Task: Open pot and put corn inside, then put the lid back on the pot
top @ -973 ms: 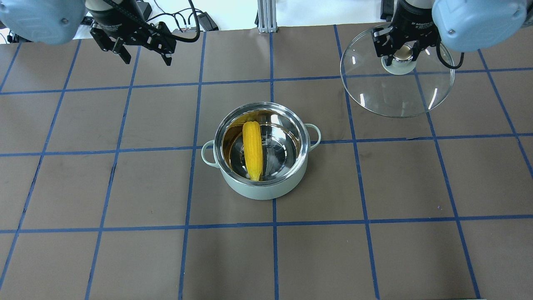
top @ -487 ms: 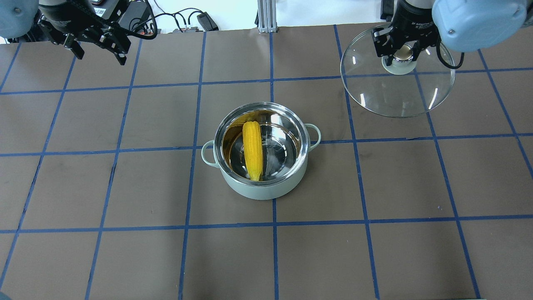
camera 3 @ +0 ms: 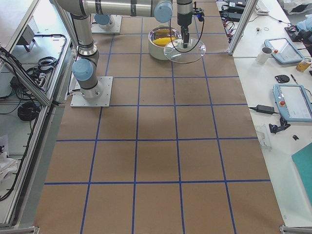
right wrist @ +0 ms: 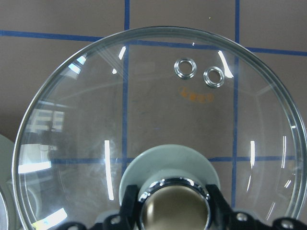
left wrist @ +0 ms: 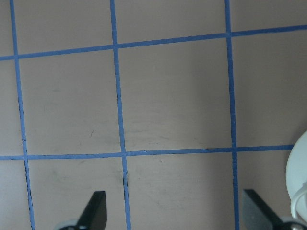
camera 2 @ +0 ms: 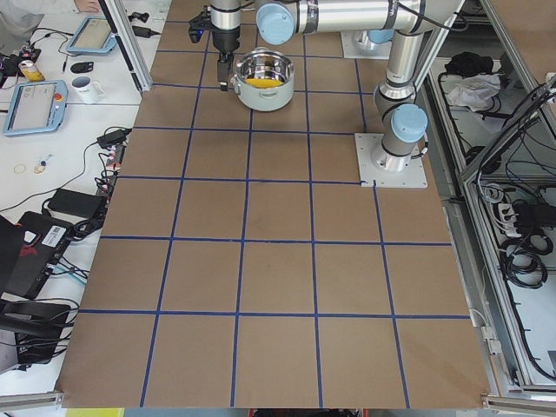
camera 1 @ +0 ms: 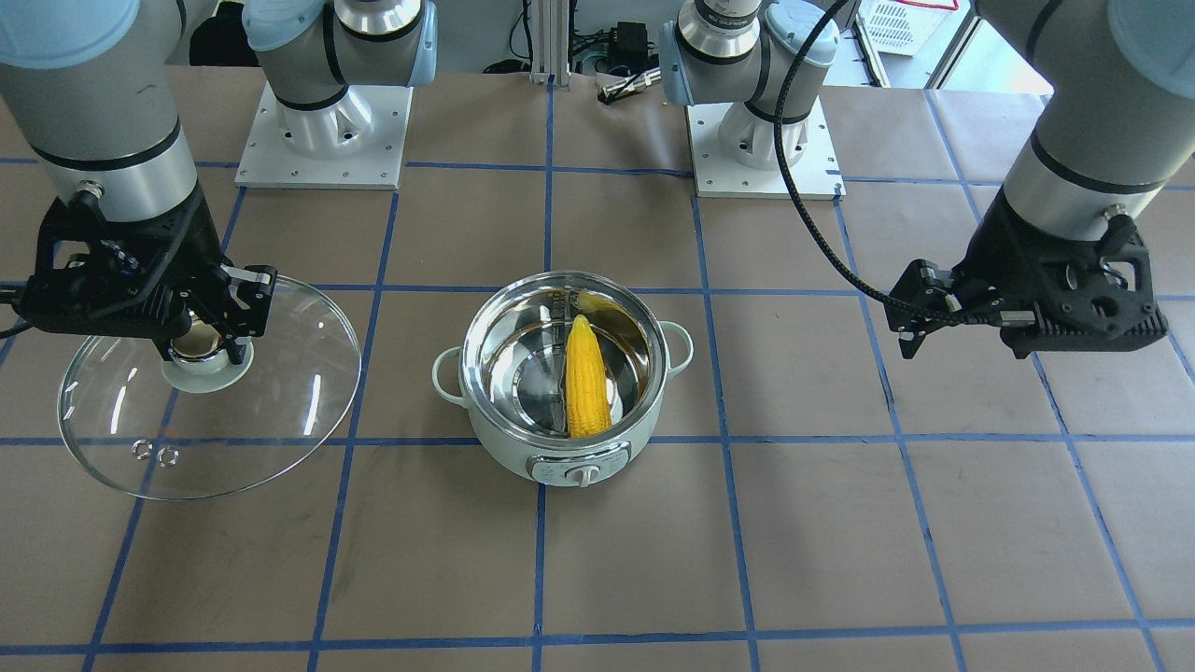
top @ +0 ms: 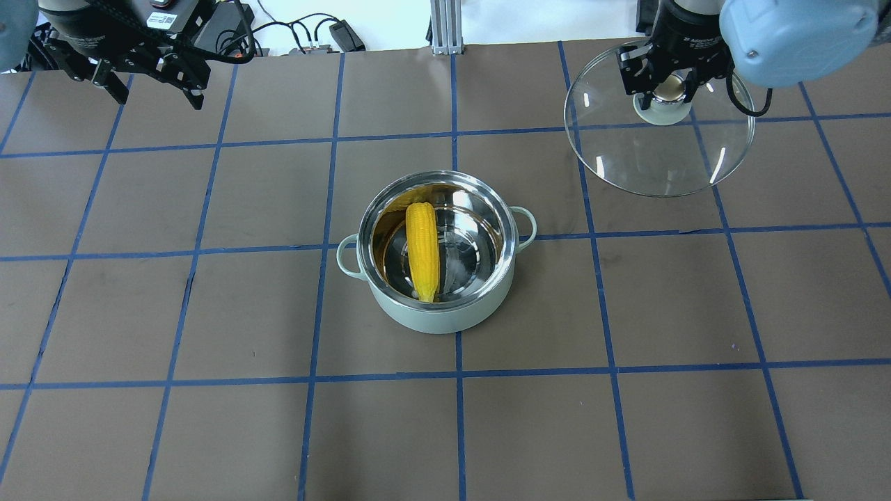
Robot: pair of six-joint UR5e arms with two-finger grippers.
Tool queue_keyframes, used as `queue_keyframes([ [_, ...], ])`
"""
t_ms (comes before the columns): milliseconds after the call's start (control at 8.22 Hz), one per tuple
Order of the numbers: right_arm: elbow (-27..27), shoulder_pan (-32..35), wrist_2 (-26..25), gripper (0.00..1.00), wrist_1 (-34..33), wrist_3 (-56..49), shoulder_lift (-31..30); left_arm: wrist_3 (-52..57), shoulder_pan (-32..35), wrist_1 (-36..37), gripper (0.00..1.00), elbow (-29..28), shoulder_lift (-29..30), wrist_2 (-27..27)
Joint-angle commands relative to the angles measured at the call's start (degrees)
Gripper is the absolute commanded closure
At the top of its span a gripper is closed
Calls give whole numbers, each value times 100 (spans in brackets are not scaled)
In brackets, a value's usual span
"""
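The corn already lies inside the pot, which stands uncovered at the middle of the tabletop, so we judge the step in hand to be the closing one. Our right gripper pinches the lid by its knob, over the far right part of the tabletop and well apart from the pot. Our left gripper hangs spread and empty near the far left corner.

To do this well we should carry the glass level and bring the knob above the pot's centre. Then we lower straight until the rim seats evenly all round, and only then let go. A tilted descent would likely catch one edge on the steel lip.

We cannot tell whether either end of the cob rises as high as that lip. The lid hangs well above the tabletop. The right wrist view shows the fingertips at the knob, but the overhead view hides the pot's dial.
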State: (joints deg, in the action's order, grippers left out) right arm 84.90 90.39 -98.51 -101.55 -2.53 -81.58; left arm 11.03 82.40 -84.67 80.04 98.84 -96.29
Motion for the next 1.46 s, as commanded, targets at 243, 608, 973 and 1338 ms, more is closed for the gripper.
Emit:
queue_keyframes([
  [243, -9, 987, 77, 100, -58, 1050, -7, -110, 30, 21, 0, 232, -163, 75],
  [608, -18, 1621, 429, 100, -85, 1728, 239, -163, 30, 12, 0, 232, -119, 58],
  [973, -26, 1946, 1035, 100, -102, 2238, 362, -172, 30, -6, 0, 232, -93, 40],
  [1338, -26, 2062, 1263, 100, -312, 2616, 669, -172, 30, -6, 0, 240, -93, 49],
])
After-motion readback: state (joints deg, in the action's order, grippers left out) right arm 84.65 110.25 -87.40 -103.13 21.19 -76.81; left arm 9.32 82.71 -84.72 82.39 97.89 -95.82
